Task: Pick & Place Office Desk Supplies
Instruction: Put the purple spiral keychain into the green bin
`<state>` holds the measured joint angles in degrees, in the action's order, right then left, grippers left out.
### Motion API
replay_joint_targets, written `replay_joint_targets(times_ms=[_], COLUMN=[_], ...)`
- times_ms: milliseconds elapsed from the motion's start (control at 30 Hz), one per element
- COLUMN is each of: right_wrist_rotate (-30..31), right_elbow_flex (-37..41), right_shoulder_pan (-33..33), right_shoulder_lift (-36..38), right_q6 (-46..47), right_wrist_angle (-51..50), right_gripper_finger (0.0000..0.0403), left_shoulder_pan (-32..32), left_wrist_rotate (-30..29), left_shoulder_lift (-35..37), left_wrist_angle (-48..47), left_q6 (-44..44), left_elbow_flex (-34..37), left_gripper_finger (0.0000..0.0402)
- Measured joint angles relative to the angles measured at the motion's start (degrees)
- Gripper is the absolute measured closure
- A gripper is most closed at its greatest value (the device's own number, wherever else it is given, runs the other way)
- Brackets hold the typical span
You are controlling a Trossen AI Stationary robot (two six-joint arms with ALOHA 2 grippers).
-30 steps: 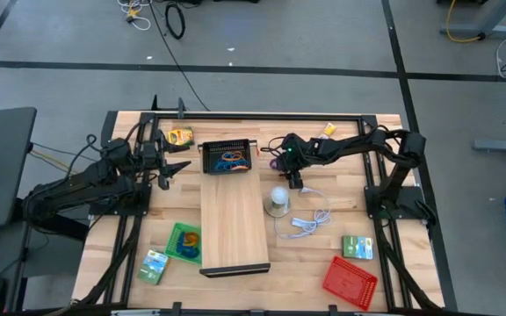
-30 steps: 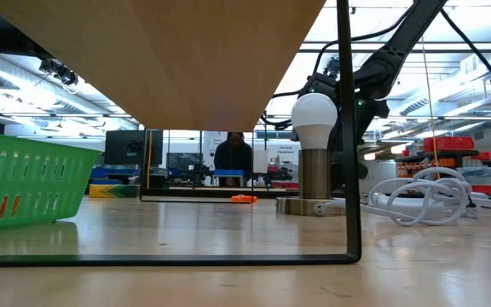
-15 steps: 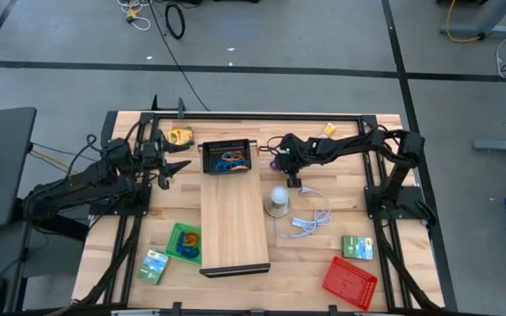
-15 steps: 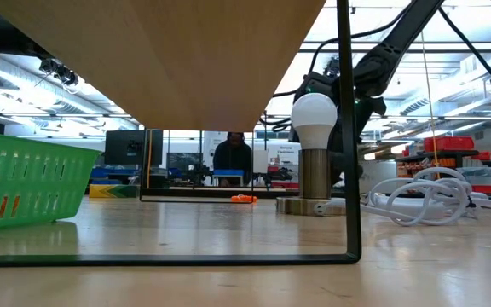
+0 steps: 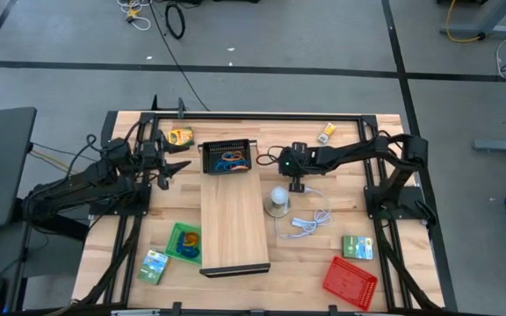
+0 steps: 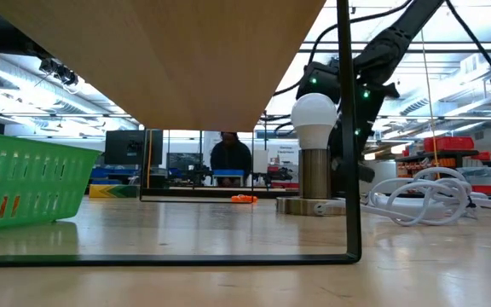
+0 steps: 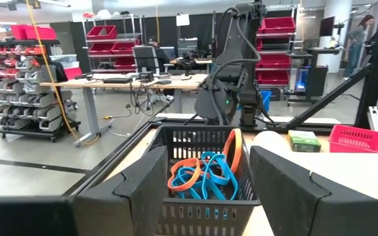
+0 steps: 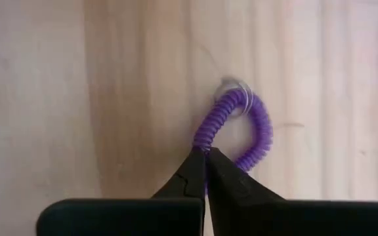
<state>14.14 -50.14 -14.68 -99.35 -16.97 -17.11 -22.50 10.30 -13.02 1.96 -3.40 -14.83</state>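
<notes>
Pinching a purple coiled band (image 8: 241, 128) (small metal ring attached), the right end effector (image 8: 205, 172) is clenched.

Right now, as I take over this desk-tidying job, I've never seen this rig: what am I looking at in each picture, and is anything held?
Two dark robot arms work at a wooden table. The overhead picture shows everything; another looks level across the tabletop; two come from cameras on the arms' wrists. The right tool is shut on a purple coil loop. The left tool waits open, facing a black basket of blue and orange bands. Also there: a long board, a bulb lamp, a white cable, green and red trays, small boxes.
</notes>
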Motion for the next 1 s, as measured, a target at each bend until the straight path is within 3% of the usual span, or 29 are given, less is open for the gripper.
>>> replay_joint_targets(times_ms=[500,667,833,1000], right_wrist_rotate=[9.6,9.9,7.6,-0.6], right_elbow_flex=[-0.2,-0.2,-0.2,-0.3], right_shoulder_pan=[4.2,7.0,10.7,13.5], right_shoulder_lift=[14.9,20.9,26.1,28.9], right_q6=[4.8,5.6,4.3,4.1], right_wrist_angle=[-0.8,0.1,5.0,12.4], right_gripper_finger=[0.0403,0.0403,0.0403,0.0403], left_shoulder_pan=[0.0,0.0,0.0,0.0], left_wrist_rotate=[3.0,5.9,9.6,14.3], left_shoulder_lift=[0.0,0.0,-0.1,-0.2], left_wrist_angle=[-0.1,0.0,2.8,7.2], left_q6=[0.0,0.0,1.3,3.9], left_elbow_flex=[0.0,0.0,0.0,0.0], left_gripper_finger=[0.0179,0.0179,0.0179,0.0179])
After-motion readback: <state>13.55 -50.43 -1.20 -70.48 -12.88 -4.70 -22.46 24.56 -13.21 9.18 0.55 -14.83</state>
